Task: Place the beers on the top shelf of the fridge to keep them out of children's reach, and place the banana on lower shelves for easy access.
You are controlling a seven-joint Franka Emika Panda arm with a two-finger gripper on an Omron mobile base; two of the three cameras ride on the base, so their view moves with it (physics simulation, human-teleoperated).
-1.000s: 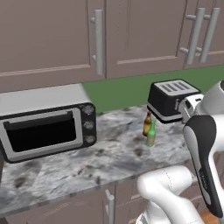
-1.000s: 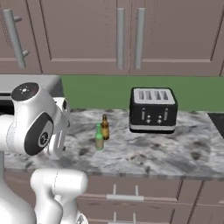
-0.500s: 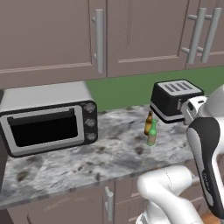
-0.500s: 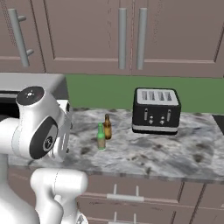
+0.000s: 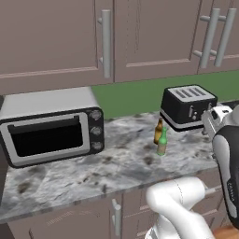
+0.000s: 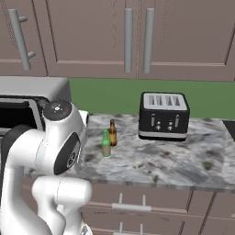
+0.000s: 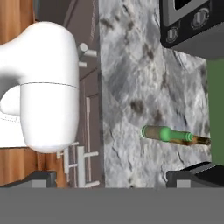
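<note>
Pincer (image 7: 112, 177) first: both dark tips stand at the bottom of the hand view, far apart, jaws spread wide with nothing between them. It hangs off the front edge of the surface (image 5: 70, 172), looking down across the speckled stone.

Sweeping left to right in the left base view: the silver toaster oven (image 5: 51, 130) sits well off to the left of the pincer's line, dark door shut. Then bare stone, then the two beers standing upright, touching or nearly so. The green bottle (image 5: 162, 142) is in front and the brown bottle (image 5: 158, 131) just behind it. Ahead of the pincer, in the hand view, they overlap, green bottle (image 7: 164, 133) nearer and brown bottle (image 7: 197, 139) beyond. Further right the black toaster (image 5: 188, 106) stands just past the bottles.

No fridge or banana to be seen from here, so the job is at its very start.

My read on handling: glass, so stiff, smooth, likely slippery and breakable if tipped. Narrow necks and small bases make them easy to knock over. Best hold looks like the green one's body, below the neck, jaws squarely either side, mindful of its brown neighbour.
</note>
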